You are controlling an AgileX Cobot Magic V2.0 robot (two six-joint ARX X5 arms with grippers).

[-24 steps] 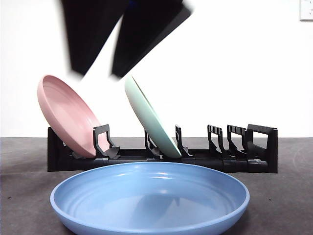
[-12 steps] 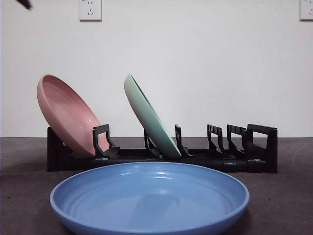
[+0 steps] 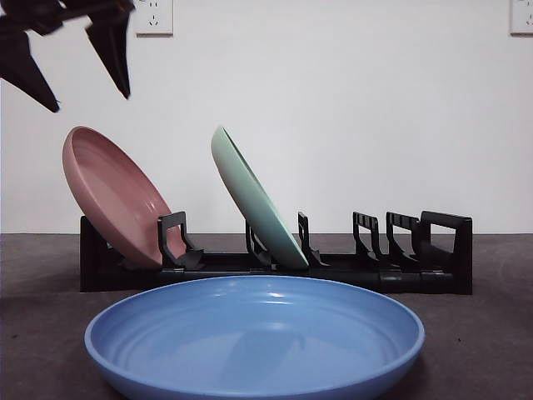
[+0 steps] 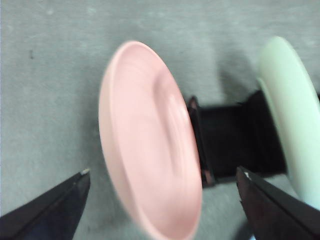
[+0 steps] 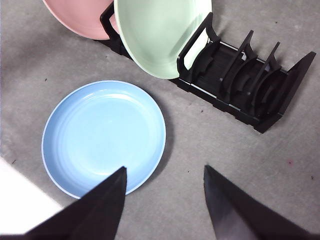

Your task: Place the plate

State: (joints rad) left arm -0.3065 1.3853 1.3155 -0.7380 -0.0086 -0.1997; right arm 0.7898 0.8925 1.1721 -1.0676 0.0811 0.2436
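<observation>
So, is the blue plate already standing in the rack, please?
No, the blue plate lies flat on the table in front of the rack, not in a slot.

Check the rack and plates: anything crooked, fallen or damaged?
Nothing stands out. The pink plate and green plate lean the same way in the black rack. The blue plate lies flat on the table, not racked.

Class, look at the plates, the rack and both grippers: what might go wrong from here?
1. The left gripper, jaws open, hovers above the pink plate, which only leans in the rack; a nudge might tip it out.
2. The blue plate lies flat on the table, so the open right gripper above it may struggle to grip its low rim.
3. The green plate leans nearby and could be knocked.
</observation>
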